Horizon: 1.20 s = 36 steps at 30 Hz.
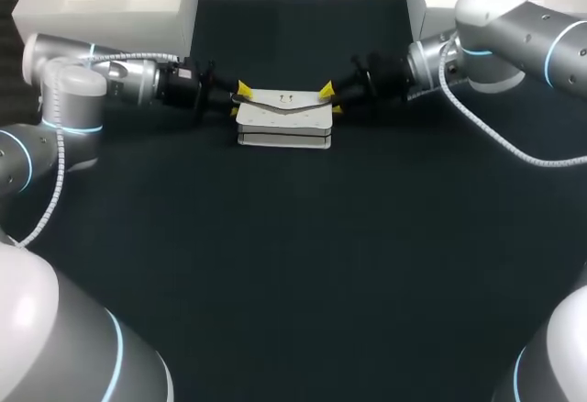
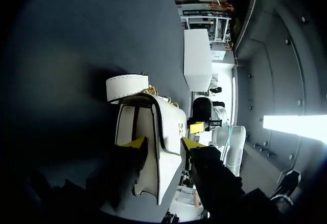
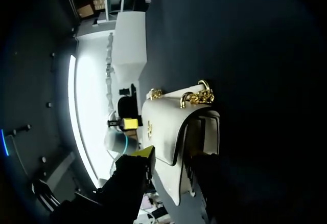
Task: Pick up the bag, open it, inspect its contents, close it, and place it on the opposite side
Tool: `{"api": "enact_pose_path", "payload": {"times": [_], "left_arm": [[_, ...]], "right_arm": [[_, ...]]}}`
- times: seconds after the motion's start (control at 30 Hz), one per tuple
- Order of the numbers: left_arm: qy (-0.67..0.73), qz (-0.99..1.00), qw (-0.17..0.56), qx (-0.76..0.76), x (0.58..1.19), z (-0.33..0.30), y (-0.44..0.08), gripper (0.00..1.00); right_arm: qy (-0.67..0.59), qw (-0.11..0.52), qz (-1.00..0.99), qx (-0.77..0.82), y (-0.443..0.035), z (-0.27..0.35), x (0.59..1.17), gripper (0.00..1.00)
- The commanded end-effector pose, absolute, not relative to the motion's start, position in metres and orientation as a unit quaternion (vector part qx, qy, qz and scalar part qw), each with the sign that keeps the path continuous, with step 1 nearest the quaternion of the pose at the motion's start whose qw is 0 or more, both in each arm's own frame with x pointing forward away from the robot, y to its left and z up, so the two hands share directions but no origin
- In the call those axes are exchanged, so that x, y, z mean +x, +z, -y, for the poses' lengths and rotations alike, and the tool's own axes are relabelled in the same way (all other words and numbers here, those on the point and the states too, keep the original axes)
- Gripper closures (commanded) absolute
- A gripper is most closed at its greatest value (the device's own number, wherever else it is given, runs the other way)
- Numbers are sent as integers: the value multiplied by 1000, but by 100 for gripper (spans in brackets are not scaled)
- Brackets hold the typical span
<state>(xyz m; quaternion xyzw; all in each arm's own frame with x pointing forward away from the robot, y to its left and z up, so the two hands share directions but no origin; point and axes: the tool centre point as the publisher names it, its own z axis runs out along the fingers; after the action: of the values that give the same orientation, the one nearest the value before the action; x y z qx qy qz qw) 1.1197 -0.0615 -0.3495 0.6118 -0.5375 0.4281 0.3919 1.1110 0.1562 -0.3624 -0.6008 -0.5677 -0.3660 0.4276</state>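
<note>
**Operator:** Report left claw [image 2: 162,143] condition.

**Technician:** Opening at the white bag [image 2: 171,121]. One end of the bag sits between both fingers, with its strap [image 2: 125,87] ahead of the tips.

**Operator:** Right claw [image 3: 171,156]?

**Technician:** Also opening, at the opposite end. The gold chain [image 3: 199,97] lies ahead of its fingers. The bag spans between the two claws, over the dark table [image 1: 293,264]. Contact with the table cannot be determined.

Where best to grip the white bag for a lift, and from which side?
The narrow ends, coming in sideways from left and right. The bag looks upright, flap closed, thin enough to span; left gripper and right gripper sit at those ends.
</note>
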Motion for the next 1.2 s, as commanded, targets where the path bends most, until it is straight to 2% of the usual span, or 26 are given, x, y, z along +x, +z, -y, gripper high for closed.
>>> {"api": "enact_pose_path", "payload": {"times": [0.03,0.07,0.13,0.2,0.23,0.37,0.6,0.8,0.97,1.0,1.03,1.07,1.2], "left_arm": [[432,534,380,619,1101,55,-340,18],[433,533,380,619,1098,54,-339,18],[435,532,381,618,1094,52,-338,26],[435,532,382,618,1091,52,-337,47],[435,532,382,617,1089,52,-337,52],[425,538,383,619,1085,53,-336,63],[399,535,394,632,1086,53,-347,59],[391,533,400,635,1092,56,-352,81],[382,534,407,635,1098,58,-356,81],[381,533,409,635,1099,58,-357,84],[380,532,410,636,1099,58,-358,87],[380,532,410,636,1099,58,-358,100],[382,532,410,635,1098,53,-354,100]], "right_arm": [[-360,412,570,-613,-352,-149,1105,0],[-359,410,571,-614,-351,-147,1105,0],[-358,406,572,-617,-349,-143,1104,0],[-355,401,573,-620,-347,-139,1103,0],[-354,399,573,-622,-347,-137,1102,0],[-344,389,579,-628,-345,-129,1100,0],[-330,379,585,-637,-344,-118,1100,0],[-327,374,587,-640,-342,-114,1098,0],[-326,373,589,-639,-341,-110,1096,0],[-325,372,589,-639,-341,-110,1096,0],[-325,372,590,-639,-341,-109,1095,0],[-324,372,590,-639,-341,-108,1095,0],[-319,368,590,-645,-341,-102,1094,0]]}}
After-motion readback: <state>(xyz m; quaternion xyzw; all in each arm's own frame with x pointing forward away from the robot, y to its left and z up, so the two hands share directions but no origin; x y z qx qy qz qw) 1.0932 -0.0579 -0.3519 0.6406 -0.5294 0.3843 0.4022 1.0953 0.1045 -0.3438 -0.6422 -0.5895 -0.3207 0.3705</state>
